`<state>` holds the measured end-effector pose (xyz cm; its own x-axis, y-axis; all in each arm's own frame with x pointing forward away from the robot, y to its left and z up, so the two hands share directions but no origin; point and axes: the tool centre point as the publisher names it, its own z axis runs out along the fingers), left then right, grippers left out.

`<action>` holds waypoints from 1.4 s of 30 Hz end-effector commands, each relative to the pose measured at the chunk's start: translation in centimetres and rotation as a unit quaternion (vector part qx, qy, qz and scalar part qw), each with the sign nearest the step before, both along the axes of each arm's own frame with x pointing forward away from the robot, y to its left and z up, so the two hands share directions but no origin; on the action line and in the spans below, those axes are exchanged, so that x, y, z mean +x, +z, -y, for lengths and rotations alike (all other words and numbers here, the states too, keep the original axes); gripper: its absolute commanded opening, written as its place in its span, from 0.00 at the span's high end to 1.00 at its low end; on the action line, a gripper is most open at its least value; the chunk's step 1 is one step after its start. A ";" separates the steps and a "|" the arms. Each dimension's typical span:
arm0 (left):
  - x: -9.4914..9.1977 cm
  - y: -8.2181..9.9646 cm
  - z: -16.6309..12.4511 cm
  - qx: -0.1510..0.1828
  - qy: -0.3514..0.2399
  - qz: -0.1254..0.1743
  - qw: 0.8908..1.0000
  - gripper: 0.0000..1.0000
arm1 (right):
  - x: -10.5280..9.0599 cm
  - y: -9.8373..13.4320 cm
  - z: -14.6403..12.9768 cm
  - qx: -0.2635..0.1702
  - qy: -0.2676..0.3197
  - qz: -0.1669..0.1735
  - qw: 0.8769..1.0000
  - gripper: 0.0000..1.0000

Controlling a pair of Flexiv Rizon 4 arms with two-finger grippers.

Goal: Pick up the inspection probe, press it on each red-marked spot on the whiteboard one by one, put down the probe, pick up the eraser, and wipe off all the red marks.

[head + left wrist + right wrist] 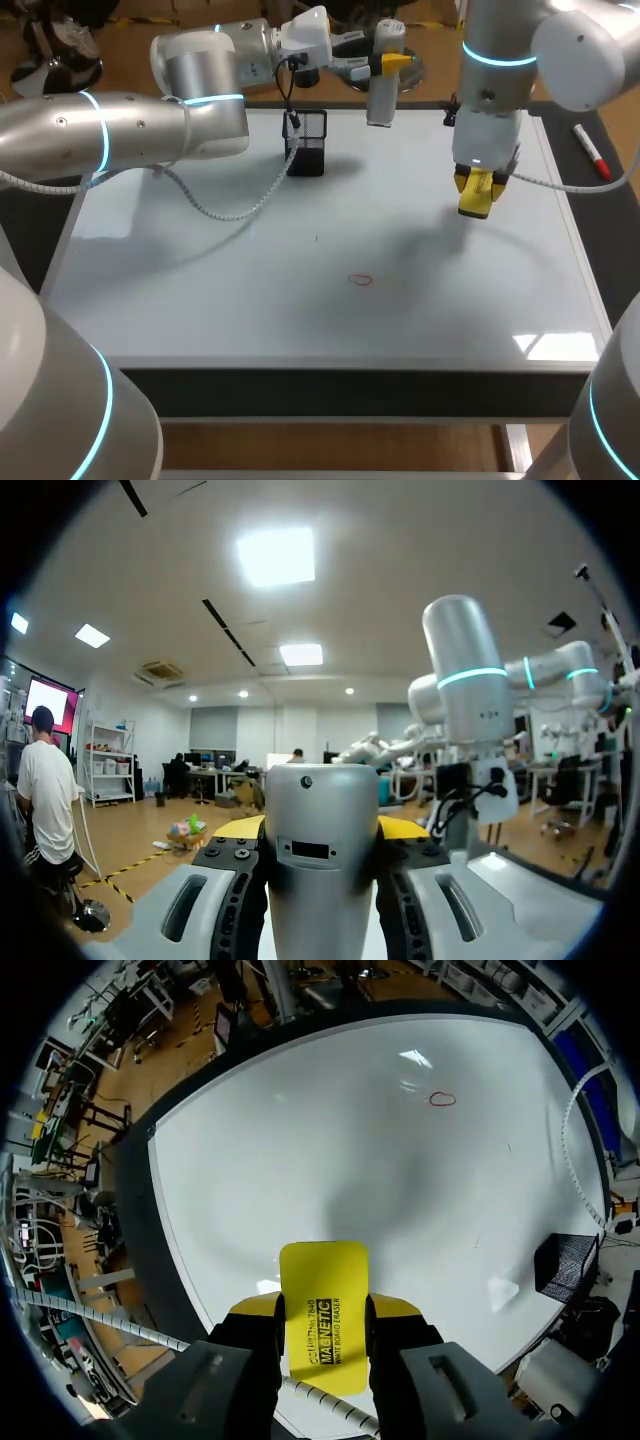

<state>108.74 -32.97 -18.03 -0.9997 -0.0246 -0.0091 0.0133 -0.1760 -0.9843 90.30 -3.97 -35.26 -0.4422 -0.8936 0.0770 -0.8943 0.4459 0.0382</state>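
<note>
Flat yellow eraser [322, 1305] over glossy whiteboard [340, 1160]

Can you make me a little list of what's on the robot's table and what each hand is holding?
Board: flat white whiteboard covering the table
Marks: one small red loop near the board's middle
Left hand: left gripper shut on the silver cylinder probe, held near the board's far edge
Right hand: right gripper shut on the yellow rectangular eraser, above the board, not on the red loop
Other things: black mesh holder on the board's far side; red-tipped marker pen beside the board
</note>
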 end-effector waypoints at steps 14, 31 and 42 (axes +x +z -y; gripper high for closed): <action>-6.5 1.6 -0.1 -0.005 -0.042 0.028 0.999 1.00 | 0.0 0.1 0.1 -0.001 0.001 0.001 1.000 1.00; -15.2 0.7 -2.2 0.010 -0.088 0.000 0.996 1.00 | 0.0 0.1 0.1 -0.001 0.001 0.001 1.000 1.00; -19.9 -1.0 -3.0 0.017 -0.131 -0.030 0.991 1.00 | 0.0 0.1 0.1 -0.001 0.001 0.001 1.000 1.00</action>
<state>89.59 -30.47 -19.04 -0.9709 0.2337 0.0516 -0.0844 -0.1325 -0.9876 90.30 -3.97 -35.26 -0.4422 -0.8936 0.0770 -0.8943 0.4458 0.0381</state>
